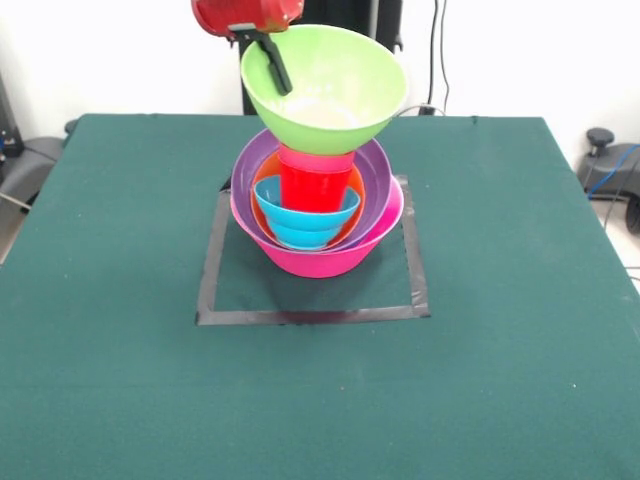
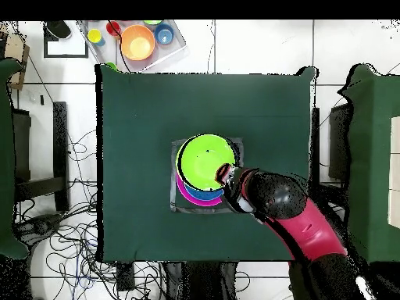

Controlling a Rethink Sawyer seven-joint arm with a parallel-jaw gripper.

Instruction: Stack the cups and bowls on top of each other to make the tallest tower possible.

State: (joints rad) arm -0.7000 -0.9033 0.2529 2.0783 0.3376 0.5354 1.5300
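The tower stands in the black tape square (image 1: 300,316). Its base is the big pink bowl (image 1: 320,258). Inside that sit a purple bowl (image 1: 372,175), an orange bowl (image 1: 260,180) and blue bowls (image 1: 305,222). A red cup (image 1: 315,187) rises from them with a pink-red cup (image 1: 315,158) over it. The large lime green bowl (image 1: 335,85) rests tilted on the cups. My gripper (image 1: 262,50) is shut on its rim at the upper left, with one black finger (image 1: 276,65) inside the bowl. From overhead the green bowl (image 2: 205,162) hides most of the pile, and the gripper (image 2: 228,176) is at its lower right edge.
The green table (image 1: 500,300) stretches round the taped square. Off the table's far left corner in the overhead view, a clear tray (image 2: 176,48) holds an orange bowl (image 2: 137,42) and small blue (image 2: 164,34) and yellow (image 2: 94,36) pieces. Cables lie on the floor (image 2: 70,226).
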